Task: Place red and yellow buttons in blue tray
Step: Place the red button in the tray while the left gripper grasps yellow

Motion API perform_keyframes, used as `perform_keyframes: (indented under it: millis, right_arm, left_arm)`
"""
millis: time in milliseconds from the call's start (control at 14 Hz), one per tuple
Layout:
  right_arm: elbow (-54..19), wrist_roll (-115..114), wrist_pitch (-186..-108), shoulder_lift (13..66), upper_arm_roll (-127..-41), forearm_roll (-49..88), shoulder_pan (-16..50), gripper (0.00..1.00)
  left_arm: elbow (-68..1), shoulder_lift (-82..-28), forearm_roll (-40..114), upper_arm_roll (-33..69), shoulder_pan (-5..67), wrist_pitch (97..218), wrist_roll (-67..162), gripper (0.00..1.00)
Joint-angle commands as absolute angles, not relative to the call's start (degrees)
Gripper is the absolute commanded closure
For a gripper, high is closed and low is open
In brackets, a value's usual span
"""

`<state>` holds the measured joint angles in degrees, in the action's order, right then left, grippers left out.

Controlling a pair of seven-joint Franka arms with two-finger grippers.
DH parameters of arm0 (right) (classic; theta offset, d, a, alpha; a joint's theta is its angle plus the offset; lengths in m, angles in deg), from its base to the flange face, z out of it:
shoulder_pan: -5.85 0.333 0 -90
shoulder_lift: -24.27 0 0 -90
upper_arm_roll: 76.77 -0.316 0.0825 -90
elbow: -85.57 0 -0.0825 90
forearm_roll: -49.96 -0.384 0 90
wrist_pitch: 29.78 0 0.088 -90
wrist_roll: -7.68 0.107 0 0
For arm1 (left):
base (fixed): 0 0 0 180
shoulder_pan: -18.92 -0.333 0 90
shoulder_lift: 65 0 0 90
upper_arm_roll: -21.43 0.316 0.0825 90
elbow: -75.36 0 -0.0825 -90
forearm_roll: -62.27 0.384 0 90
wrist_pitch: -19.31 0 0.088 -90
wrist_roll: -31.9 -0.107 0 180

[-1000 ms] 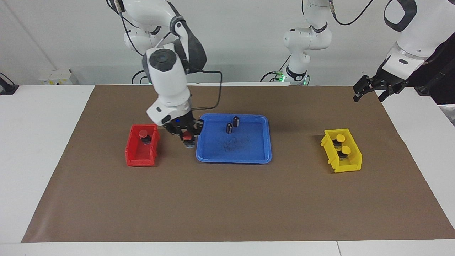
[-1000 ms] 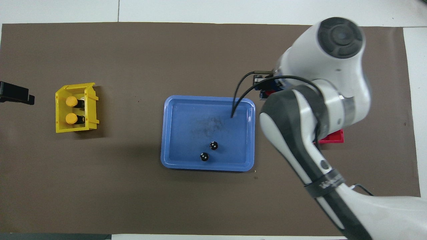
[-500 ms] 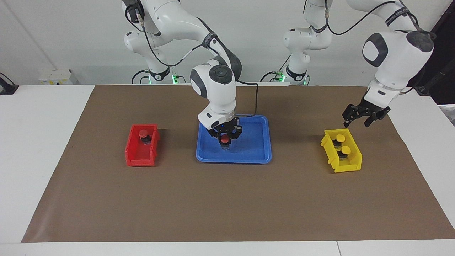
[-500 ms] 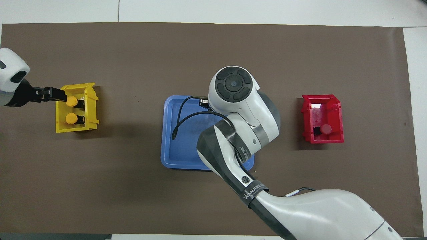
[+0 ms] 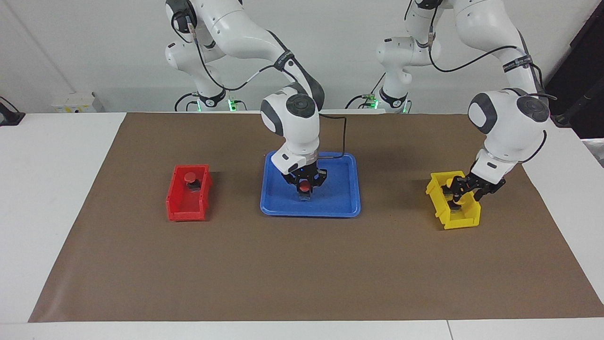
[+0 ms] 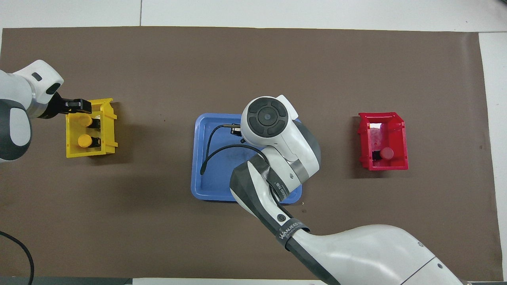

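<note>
My right gripper [image 5: 305, 185] is shut on a red button [image 5: 305, 189] and holds it low over the middle of the blue tray [image 5: 339, 203]; I cannot tell whether the button touches the tray. In the overhead view the right arm hides its gripper and much of the tray [image 6: 216, 186]. A second red button [image 5: 190, 177] sits in the red bin [image 5: 186, 208]. My left gripper [image 5: 463, 189] is open, reaching down above the yellow bin [image 5: 465, 221]. Two yellow buttons [image 6: 84, 120] [image 6: 84, 140] sit in that bin [image 6: 109, 134], below the left gripper [image 6: 77, 105].
A brown mat [image 5: 302, 274] covers the table. The red bin [image 6: 402, 134] stands toward the right arm's end, the yellow bin toward the left arm's end, and the tray between them. The two dark cylinders are hidden by the right arm.
My right gripper carried the red button from beside the tray's edge to over its middle and lowered it. My left gripper came down from the table's end to just above the yellow bin.
</note>
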<state>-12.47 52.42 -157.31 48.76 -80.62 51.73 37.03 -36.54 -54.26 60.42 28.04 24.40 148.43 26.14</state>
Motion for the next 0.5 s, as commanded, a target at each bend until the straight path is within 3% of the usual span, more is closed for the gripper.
perform_keyframes:
  millis: [0,71,286,429]
  right_arm:
    - [-15.59,53.47,-160.11,47.56,-80.72,53.3,36.87,0.65]
    - [-15.59,53.47,-160.55,47.73,-80.72,53.65,36.96,0.61]
    - [-13.14,53.29,-158.11,47.74,-80.55,54.35,36.87,0.13]
    - [-7.1,52.77,-151.02,47.56,-80.28,55.14,35.74,0.06]
  left_arm:
    - [-36.52,-53.57,60.69,27.85,23.23,150.36,25.22,0.32]
    - [-36.52,-53.66,60.69,27.85,23.06,150.27,25.22,0.32]
    - [-37.31,-53.84,60.51,27.85,22.97,150.44,25.3,0.32]
    - [-37.75,-53.58,60.42,27.76,23.4,150.71,25.48,0.32]
